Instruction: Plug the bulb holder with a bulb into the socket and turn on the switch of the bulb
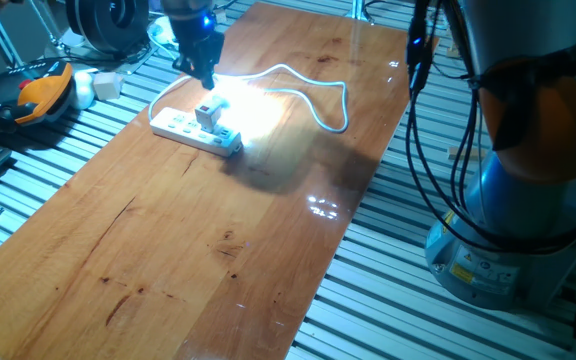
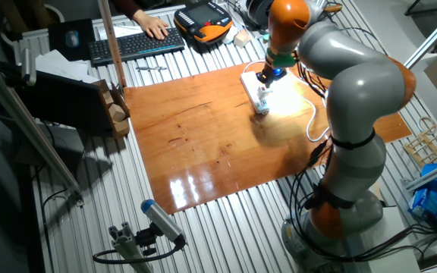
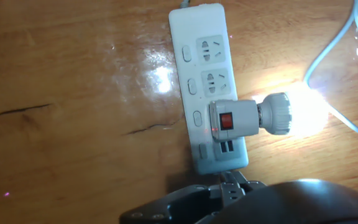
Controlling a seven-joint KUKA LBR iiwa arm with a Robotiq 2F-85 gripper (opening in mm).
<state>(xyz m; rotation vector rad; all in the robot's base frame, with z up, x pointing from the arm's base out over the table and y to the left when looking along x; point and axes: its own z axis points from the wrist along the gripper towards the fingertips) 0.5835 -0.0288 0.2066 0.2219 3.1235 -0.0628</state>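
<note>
On the table (image 3: pixel 55 143), the socket (image 3: pixel 194 68) carries the holder (image 3: pixel 232 118), plugged in with its red switch (image 3: pixel 228 120) facing up, the lit bulb (image 3: pixel 303 112) pointing right toward the cable (image 3: pixel 334 56); fingers are shut on nothing.

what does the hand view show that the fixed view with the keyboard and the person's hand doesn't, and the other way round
Only the hand view shows the separate outlets of the socket.

Only the fixed view shows the whole arm, the keyboard, a person's hand and the full table.

Both show the holder plugged into the socket, the bulb glowing on the wood, and the white cable. The jaws are shut on nothing.
</note>
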